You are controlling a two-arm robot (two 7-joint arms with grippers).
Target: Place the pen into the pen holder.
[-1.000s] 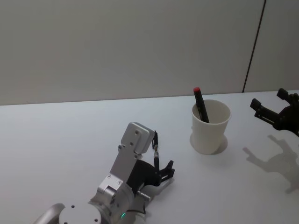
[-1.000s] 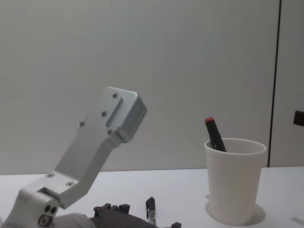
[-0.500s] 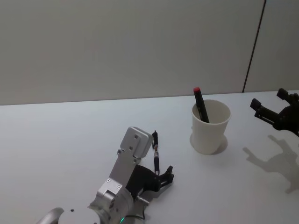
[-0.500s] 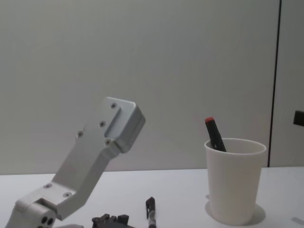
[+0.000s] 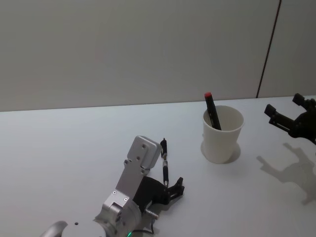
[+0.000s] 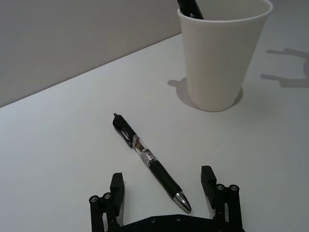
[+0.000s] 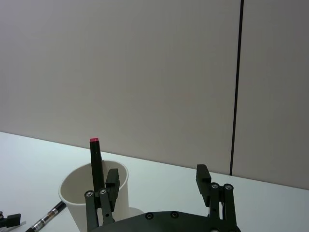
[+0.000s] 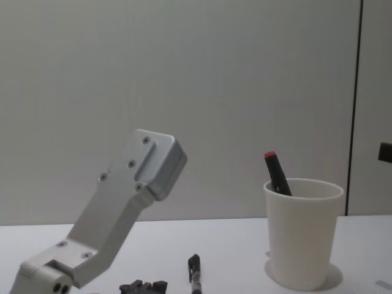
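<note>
Left wrist view shows the pen (image 6: pixel 147 159) lying flat on the bench (image 6: pixel 58 145), near the holder (image 6: pixel 219 58) but apart from it, with its tip toward the camera. The left pincer (image 6: pixel 162 179) is spread open low over the bench. One finger stands on each side of the pen's tip end, and neither touches it. The right pincer (image 5: pixel 284 106) hangs open and idle to the right of the holder. A red-capped marker (image 5: pixel 212 111) stands in the holder, leaning on its rim.

Progress assessment: approach and alignment appear complete. Outstanding steps: close on the pen, lift, carry over the rim, release into the holder.
</note>
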